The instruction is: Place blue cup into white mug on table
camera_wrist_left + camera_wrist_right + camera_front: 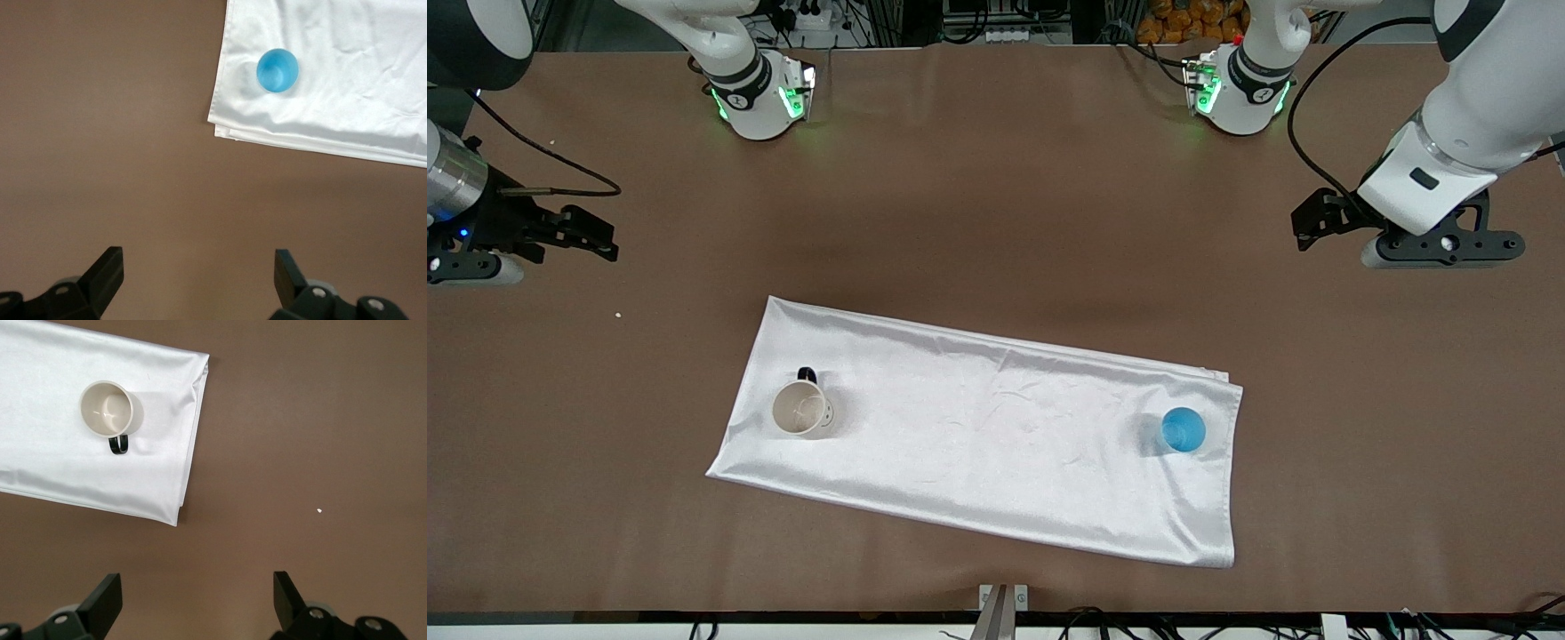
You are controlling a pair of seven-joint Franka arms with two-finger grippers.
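- The blue cup (pixel 1184 429) stands upright on the white cloth (pixel 996 427), at the left arm's end of it.
- The white mug (pixel 803 409) stands open side up at the cloth's other end, well apart from the cup.
- The left gripper (pixel 1307 222) hangs over bare table (pixel 996 178), fingers spread wide, holding nothing.
- The right gripper (pixel 591 236) waits over the table too, fingers spread.
- I think the left gripper should go first: come straight down over the cup and squeeze its sides gently.
- The cup may be slippery, though that's hard to tell.
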